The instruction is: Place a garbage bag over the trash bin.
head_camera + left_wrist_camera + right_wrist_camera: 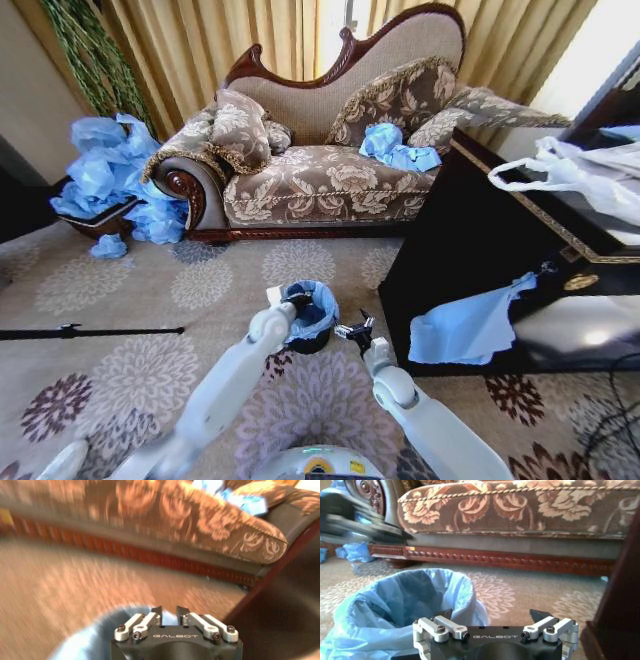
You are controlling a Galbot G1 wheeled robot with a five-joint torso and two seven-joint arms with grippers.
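Observation:
The trash bin (310,343) is a small black cylinder standing on the patterned carpet just ahead of me. The light blue garbage bag (318,305) lines it, with its film turned out over the rim. My left gripper (293,297) hovers over the bin's left rim, fingers drawn together with nothing between them; in the left wrist view it (169,610) sits above the blurred bag (90,641). My right gripper (353,328) is open just right of the bin. From the right wrist, that gripper (494,614) stands beside the bag's (410,600) open mouth. The left arm (355,521) shows blurred beyond.
A floral sofa (320,180) runs across the back with a blue bag (395,148) on its seat. A dark glossy cabinet (480,250) stands close on the right, carrying a white plastic bag (580,175) and a hanging blue sheet (465,325). Blue bags (110,180) pile at far left; a black rod (90,331) lies on the carpet.

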